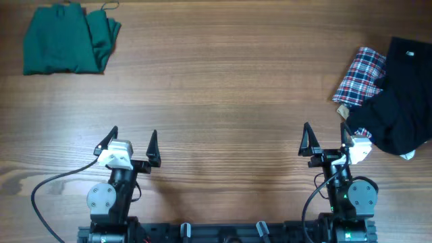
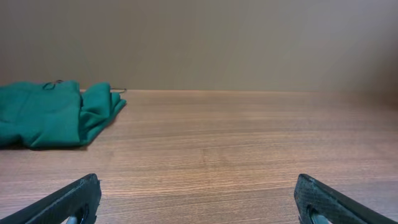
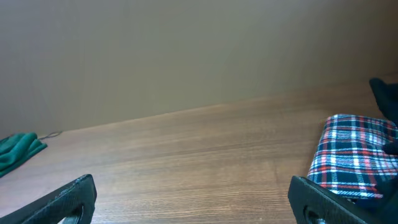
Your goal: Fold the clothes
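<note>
Spotting 1 grn garment (image 1: 64,39), 1 plaid shirt (image 1: 361,74), 1 blk shirt (image 1: 405,94).

The counter (image 1: 223,101) is of brown wood, with fine darker grain lines. The green garment (image 1: 64,39) is a plain dark green and has no pattern. The plaid shirt (image 1: 359,75) has a check of red, blue and white. The black shirt (image 1: 405,94) is plain black, with a small white bit at its lower edge. The left tool (image 1: 133,133) and the right tool (image 1: 325,128) have black fingers and a white body. The wall (image 2: 249,43) is a dull beige.
</note>
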`<state>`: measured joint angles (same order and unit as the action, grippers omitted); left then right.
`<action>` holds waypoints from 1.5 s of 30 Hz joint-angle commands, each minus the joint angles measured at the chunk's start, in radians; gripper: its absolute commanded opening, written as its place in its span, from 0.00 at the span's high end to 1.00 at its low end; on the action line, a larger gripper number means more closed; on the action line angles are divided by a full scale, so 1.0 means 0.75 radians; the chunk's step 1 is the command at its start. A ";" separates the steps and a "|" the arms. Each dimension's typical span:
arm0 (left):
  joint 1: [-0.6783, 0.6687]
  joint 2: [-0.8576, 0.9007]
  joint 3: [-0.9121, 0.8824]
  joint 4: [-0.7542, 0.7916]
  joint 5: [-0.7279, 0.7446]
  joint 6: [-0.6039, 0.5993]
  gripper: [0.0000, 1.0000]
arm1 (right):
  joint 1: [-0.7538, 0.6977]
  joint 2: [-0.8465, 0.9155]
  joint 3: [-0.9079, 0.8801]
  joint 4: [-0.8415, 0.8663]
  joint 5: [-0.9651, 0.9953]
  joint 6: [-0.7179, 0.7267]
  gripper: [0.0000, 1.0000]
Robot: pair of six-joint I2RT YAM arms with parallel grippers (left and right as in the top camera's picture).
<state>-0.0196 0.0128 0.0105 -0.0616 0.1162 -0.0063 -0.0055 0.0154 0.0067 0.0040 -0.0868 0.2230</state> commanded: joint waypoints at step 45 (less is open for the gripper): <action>-0.006 -0.007 -0.007 -0.008 -0.013 -0.013 0.00 | 0.001 0.210 0.366 0.281 -0.189 0.477 0.00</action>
<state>-0.0196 0.0128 0.0105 -0.0620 0.1162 -0.0063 -0.0055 0.0826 0.1661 0.2512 -0.2287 0.7094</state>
